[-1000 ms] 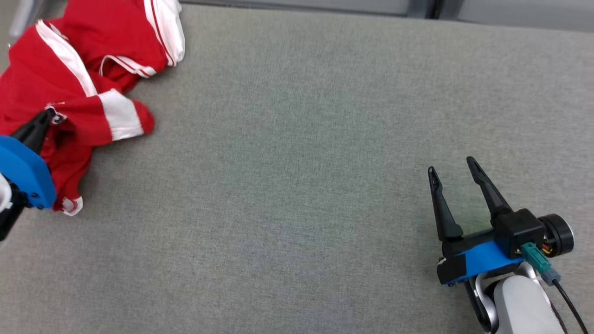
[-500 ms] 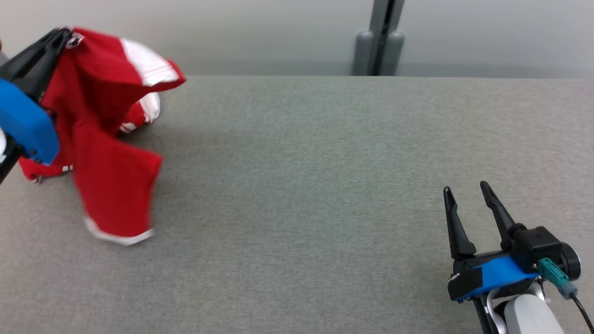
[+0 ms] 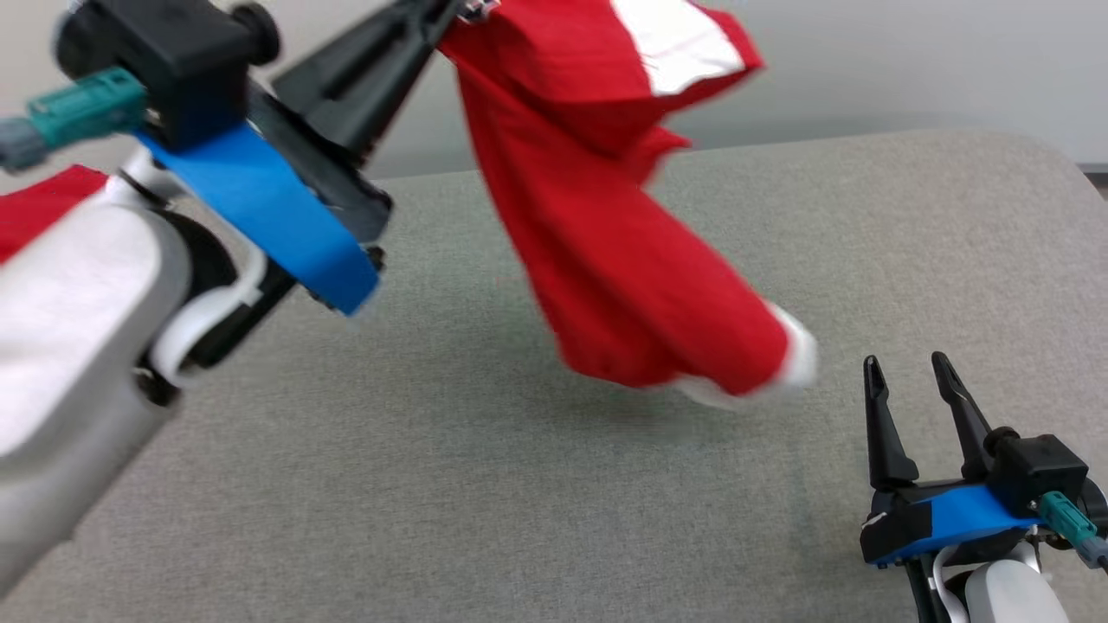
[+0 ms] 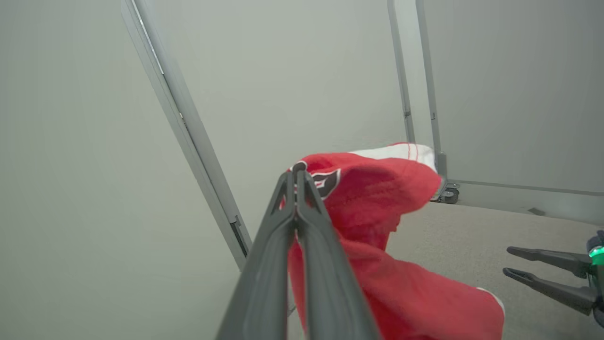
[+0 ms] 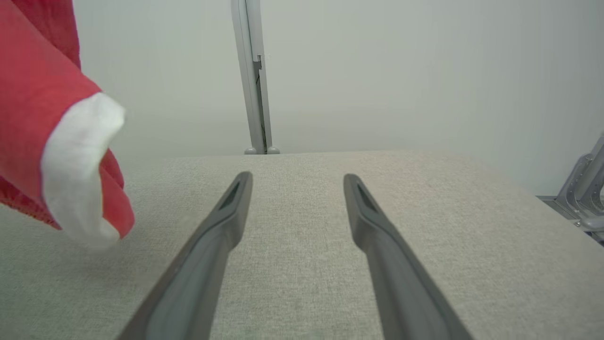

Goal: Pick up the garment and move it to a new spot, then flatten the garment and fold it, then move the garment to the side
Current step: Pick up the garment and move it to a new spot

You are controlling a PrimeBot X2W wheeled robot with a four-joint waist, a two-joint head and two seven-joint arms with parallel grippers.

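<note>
Head view: left end effector [image 3: 446, 10] was clamped shut on a top fold of the red fabric garment with white bands [image 3: 606, 242], holding it high over the far edge of the grey fabric-covered bench [image 3: 433, 484]. The cloth hung bunched toward the bench's middle. Its white-trimmed lower end [image 3: 792, 363] looked just clear of the surface, though blur made that hard to confirm. Right end effector [image 3: 905, 363] sat by the near right corner, jaws wide and empty.

Left wrist view: the pinch sat on a thin edge beside a dark-outlined patch [image 4: 325, 182].

Risks, my read:
- A small bite on swinging cloth could slip out mid-carry.
- The trailing end could snag the open right fingers [image 3: 879, 415].
- It could also drag and land bunched, making flattening harder.
</note>
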